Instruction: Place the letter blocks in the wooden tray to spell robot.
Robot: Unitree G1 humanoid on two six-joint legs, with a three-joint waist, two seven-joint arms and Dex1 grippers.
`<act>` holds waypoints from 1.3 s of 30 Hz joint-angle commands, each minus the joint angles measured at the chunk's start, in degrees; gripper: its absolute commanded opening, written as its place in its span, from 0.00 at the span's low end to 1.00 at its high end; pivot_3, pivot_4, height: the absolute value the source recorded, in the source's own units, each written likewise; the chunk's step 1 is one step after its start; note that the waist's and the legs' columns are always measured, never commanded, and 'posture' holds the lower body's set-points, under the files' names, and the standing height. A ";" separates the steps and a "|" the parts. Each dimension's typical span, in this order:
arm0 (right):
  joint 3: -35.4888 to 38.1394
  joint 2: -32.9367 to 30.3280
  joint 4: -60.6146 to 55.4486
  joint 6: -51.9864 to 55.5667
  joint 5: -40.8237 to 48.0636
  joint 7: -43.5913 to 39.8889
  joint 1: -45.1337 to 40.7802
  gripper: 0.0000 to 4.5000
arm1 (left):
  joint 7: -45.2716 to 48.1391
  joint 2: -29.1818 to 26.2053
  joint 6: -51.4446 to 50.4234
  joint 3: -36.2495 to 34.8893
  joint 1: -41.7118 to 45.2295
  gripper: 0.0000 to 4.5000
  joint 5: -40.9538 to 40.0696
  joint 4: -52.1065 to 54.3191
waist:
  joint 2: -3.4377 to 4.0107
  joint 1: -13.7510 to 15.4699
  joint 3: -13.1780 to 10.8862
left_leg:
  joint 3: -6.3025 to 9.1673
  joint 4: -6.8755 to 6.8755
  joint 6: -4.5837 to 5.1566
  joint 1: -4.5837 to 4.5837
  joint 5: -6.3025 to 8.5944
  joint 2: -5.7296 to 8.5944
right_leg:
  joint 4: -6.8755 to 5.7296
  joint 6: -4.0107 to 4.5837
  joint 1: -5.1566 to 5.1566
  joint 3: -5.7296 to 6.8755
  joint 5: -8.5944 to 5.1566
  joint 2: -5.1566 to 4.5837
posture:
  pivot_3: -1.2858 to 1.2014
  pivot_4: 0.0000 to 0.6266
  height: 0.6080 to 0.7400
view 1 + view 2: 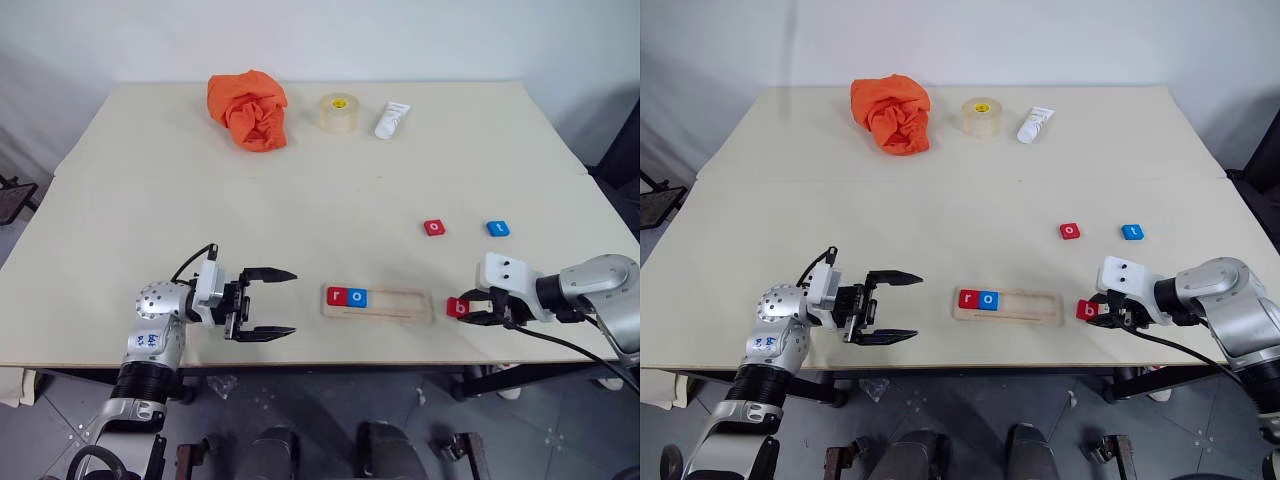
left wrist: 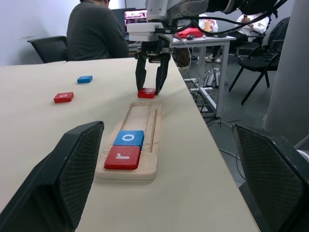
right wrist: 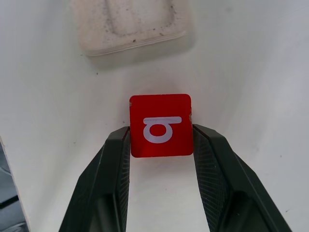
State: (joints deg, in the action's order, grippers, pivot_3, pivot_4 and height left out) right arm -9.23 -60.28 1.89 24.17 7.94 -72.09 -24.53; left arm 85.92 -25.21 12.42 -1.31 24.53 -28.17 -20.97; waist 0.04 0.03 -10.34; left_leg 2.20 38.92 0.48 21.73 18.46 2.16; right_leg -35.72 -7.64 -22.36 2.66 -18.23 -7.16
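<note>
From the head camera, the wooden tray (image 1: 377, 303) lies near the front edge of the table (image 1: 300, 200), a little right of its middle. A red "r" block (image 1: 337, 296) and a blue "o" block (image 1: 358, 297) sit side by side at the tray's left end. Just off the tray's right end, the red "b" block (image 1: 458, 307) rests on the table between the fingers of the right gripper (image 1: 470, 308), which press against its two sides. Farther back on the right lie a red "o" block (image 1: 434, 228) and a blue "t" block (image 1: 498, 228), apart from each other. The left gripper (image 1: 282, 303) hovers left of the tray, jaws spread wide and empty. Along the back edge sit an orange cloth (image 1: 249, 109), a tape roll (image 1: 339, 112) and a white tube (image 1: 391, 120).

The left wrist view looks down the tray toward the right gripper at the "b" block; a seated person (image 2: 95, 31) is behind.

The right wrist view shows both black pads (image 3: 113, 164) touching the "b" block's sides, the tray end just beyond.
</note>
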 commanded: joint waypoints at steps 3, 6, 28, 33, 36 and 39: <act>-1.20 -0.44 -9.99 11.81 1.58 -2.15 -8.26 0.33 | 2.06 -1.10 1.46 -1.31 0.51 1.00 -0.93 -0.31 | 0.05 -0.19 -0.01 | 0.00 -0.01 -0.03 0.12 0.00 -0.01 | -0.11 0.01 -0.20 0.10 0.00 -0.03 | 0.52 0.24 1.00; -4.04 3.01 -12.41 14.87 1.10 -1.30 -12.57 0.33 | 1.91 -1.65 1.82 -1.65 0.66 1.00 -0.85 -0.80 | 0.05 -0.08 -0.01 | 0.22 0.02 -0.05 0.23 0.02 0.00 | -0.09 0.02 -0.20 0.12 0.00 -0.06 | 0.52 0.24 1.00; -16.59 12.54 -10.32 15.88 -4.19 -0.65 -19.20 0.33 | -2.75 -2.62 2.71 -3.20 -2.99 1.00 -0.63 2.95 | 0.05 -0.10 -0.01 | 0.45 0.08 0.10 0.58 0.05 0.33 | -0.20 -0.05 -0.41 0.51 0.03 -0.15 | 0.52 0.24 1.00; -16.85 12.95 -10.89 16.64 -4.21 -0.69 -19.01 0.33 | -3.20 -2.64 2.67 -3.15 -2.89 1.00 -0.61 3.05 | 0.05 -0.09 -0.01 | 0.44 0.08 0.10 0.58 0.05 0.33 | -0.19 -0.05 -0.41 0.54 0.03 -0.15 | 0.52 0.24 1.00; -16.91 13.04 -11.36 17.27 -4.07 -0.72 -18.75 0.33 | -3.33 -2.58 2.57 -3.07 -2.80 1.00 -0.65 3.18 | 0.05 -0.09 -0.01 | 0.44 0.08 0.10 0.58 0.05 0.33 | -0.19 -0.05 -0.41 0.57 0.03 -0.15 | 0.52 0.24 1.00; -17.09 13.06 -11.72 17.52 -4.14 -0.65 -18.59 0.33 | -3.40 -2.58 2.59 -3.01 -2.72 1.00 -0.65 3.14 | 0.05 -0.09 -0.01 | 0.44 0.07 0.10 0.58 0.05 0.33 | -0.19 -0.05 -0.41 0.58 0.03 -0.16 | 0.52 0.24 1.00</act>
State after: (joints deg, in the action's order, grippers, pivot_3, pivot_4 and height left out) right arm -26.54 -47.30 -7.87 41.56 3.91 -72.60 -42.91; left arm 82.58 -27.52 14.93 -3.51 21.97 -28.17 -19.80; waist 0.09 -0.06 -10.35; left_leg 2.64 39.00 0.58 22.31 18.51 2.48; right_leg -35.91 -7.69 -22.77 3.24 -18.20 -7.31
